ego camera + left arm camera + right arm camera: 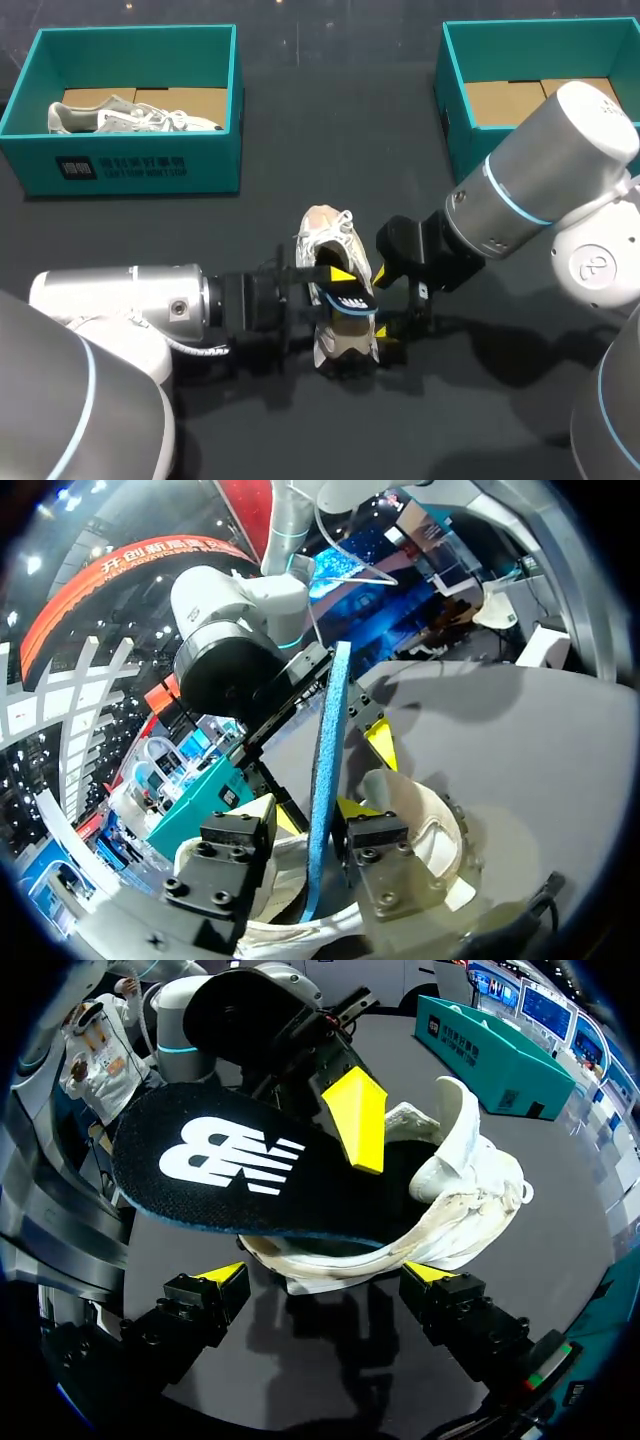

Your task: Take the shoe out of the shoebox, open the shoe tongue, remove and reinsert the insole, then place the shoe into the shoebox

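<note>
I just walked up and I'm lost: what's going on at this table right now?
The left gripper is part open around the insole, which is over the white shoe mid-table, with one end at the shoe's opening. The right gripper is open, its fingers spread against the shoe's side. At the table's far side, one teal shoebox holds another shoe.

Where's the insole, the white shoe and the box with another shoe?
insole [250, 1175]: right wrist view, black top face.
white shoe [322, 230]: head view, far end.
shoebox [215, 160]: head view, front wall.
</note>
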Tool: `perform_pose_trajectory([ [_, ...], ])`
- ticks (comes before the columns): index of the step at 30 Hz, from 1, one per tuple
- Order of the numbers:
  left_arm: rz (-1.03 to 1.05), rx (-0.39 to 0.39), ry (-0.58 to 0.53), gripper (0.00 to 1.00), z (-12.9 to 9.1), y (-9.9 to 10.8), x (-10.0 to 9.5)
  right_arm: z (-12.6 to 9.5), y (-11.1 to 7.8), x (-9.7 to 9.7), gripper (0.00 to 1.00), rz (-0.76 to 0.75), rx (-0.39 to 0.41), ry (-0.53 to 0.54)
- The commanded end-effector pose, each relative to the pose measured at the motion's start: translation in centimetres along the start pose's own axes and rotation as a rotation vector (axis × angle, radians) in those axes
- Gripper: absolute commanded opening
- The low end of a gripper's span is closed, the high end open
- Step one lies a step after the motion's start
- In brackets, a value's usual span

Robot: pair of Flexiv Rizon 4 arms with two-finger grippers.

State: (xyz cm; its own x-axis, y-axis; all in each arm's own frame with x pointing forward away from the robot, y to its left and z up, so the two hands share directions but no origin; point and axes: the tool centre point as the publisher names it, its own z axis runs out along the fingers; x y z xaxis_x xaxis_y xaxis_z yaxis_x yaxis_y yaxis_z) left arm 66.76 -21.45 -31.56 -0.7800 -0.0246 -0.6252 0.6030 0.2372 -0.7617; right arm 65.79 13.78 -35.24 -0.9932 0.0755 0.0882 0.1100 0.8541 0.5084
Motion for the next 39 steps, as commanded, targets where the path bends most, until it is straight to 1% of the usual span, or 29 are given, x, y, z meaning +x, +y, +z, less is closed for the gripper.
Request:
perform_pose_trajectory([
  [1,0.003,-0.002,0.003,0.35,-0.8,-1.0,0.5,0.1,0.0,0.1,1.0,0.0,0.0,-0.002],
  [4,0.006,0.009,0.016,0.32,-0.5,-1.3,0.6,0.1,0.0,0.1,1.0,0.0,0.0,-0.002],
  [5,0.008,0.01,0.019,0.26,-0.4,-1.3,0.6,0.1,0.0,0.1,1.0,0.0,0.0,-0.002],
  [6,0.012,0.01,0.021,0.15,-0.2,-1.3,0.7,0.1,0.0,0.1,1.0,0.0,0.0,-0.002],
  [7,0.018,0.008,0.024,0.0,-0.1,-1.2,0.7,0.1,0.0,0.1,1.0,0.0,0.0,-0.002],
  [10,0.026,0.004,0.027,0.0,0.3,-0.9,0.9,0.1,0.0,0.1,1.0,0.0,0.0,-0.002],
  [15,0.035,-0.005,0.025,0.0,0.5,0.3,0.7,0.1,0.0,0.1,1.0,0.0,0.0,-0.002],
  [20,0.057,-0.056,0.017,0.0,0.8,1.6,0.7,0.1,0.0,0.1,1.0,0.0,0.0,-0.002],
  [25,0.052,-0.083,0.016,0.0,1.0,2.7,0.9,0.1,0.0,0.1,1.0,0.0,0.0,-0.002],
  [27,0.05,-0.104,0.019,0.0,1.0,2.9,0.9,0.1,0.0,0.1,1.0,0.0,0.0,-0.002],
  [29,0.044,-0.108,0.017,0.0,0.9,3.1,0.8,0.1,0.0,0.1,1.0,0.0,0.0,-0.002],
  [33,0.032,-0.097,0.008,0.0,0.4,2.7,0.6,0.1,0.0,0.1,1.0,0.0,0.0,-0.002],
  [34,0.029,-0.09,0.007,0.04,0.2,2.5,0.6,0.1,0.0,0.1,1.0,0.0,0.0,-0.002],
  [35,0.029,-0.088,0.006,0.16,0.1,2.3,0.5,0.1,0.0,0.1,1.0,0.0,0.0,-0.002],
  [37,0.022,-0.067,0.003,0.2,-0.1,1.8,0.5,0.1,0.0,0.1,1.0,0.0,0.0,-0.002],
  [39,0.027,-0.064,-0.002,0.21,-0.3,1.2,0.5,0.1,0.0,0.1,1.0,0.0,0.0,-0.002],
])
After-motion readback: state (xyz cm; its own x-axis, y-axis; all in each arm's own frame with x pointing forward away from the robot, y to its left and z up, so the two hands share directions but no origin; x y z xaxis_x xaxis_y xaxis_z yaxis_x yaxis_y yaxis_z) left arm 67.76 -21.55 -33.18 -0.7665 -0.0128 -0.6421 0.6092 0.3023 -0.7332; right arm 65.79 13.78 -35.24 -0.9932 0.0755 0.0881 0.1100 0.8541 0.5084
